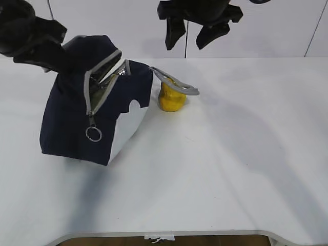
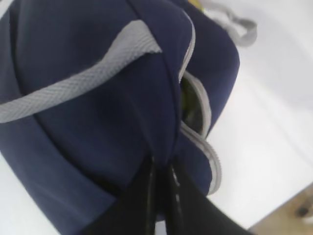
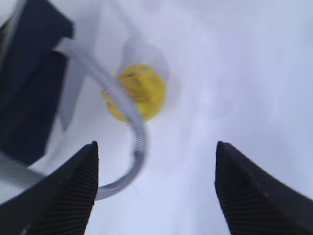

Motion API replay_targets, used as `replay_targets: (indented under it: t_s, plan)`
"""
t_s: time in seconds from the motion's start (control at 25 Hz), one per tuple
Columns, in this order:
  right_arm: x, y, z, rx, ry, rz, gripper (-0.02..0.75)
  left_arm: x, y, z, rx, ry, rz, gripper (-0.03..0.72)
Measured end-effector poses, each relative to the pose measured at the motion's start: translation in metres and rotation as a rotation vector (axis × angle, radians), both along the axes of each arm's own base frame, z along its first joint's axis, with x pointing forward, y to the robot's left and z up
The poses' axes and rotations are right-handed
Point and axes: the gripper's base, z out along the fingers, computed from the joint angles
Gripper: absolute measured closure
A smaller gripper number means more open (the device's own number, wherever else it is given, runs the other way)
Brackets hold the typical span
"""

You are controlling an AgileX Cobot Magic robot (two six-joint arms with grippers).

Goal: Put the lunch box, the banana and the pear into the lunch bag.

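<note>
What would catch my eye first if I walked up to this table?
Probably the navy lunch bag on the left of the white table, its zipper open, with the left gripper pinching its fabric. Just right of it sits a yellow pear under a grey handle, and the right gripper hangs open above.

A plain white tabletop (image 1: 230, 169) carries a boxy navy-blue fabric lunch bag (image 1: 77, 123) with a white corner panel, and just beside it a small lumpy orange-yellow pear (image 1: 171, 100) under the bag's grey webbing handle (image 1: 177, 82).
</note>
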Motion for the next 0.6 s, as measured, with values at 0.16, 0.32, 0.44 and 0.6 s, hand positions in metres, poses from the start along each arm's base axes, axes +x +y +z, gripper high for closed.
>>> replay_targets:
  t_s: [0.16,0.32,0.44,0.6]
  plan:
    - [0.005,-0.012,0.0,-0.047,-0.016,-0.028,0.171,-0.007,0.004,-0.005,0.086,0.059,-0.048,0.69]
    - [0.01,-0.027,-0.001,-0.102,-0.035,-0.064,0.172,-0.011,0.008,-0.009,0.149,0.096,-0.076,0.691]
    - [0.011,-0.027,-0.004,-0.111,-0.03,-0.051,0.172,-0.011,0.01,-0.01,0.169,0.102,-0.082,0.691]
    - [0.021,-0.024,-0.029,-0.142,0.013,-0.021,0.174,-0.014,0.012,-0.011,0.201,0.13,-0.098,0.691]
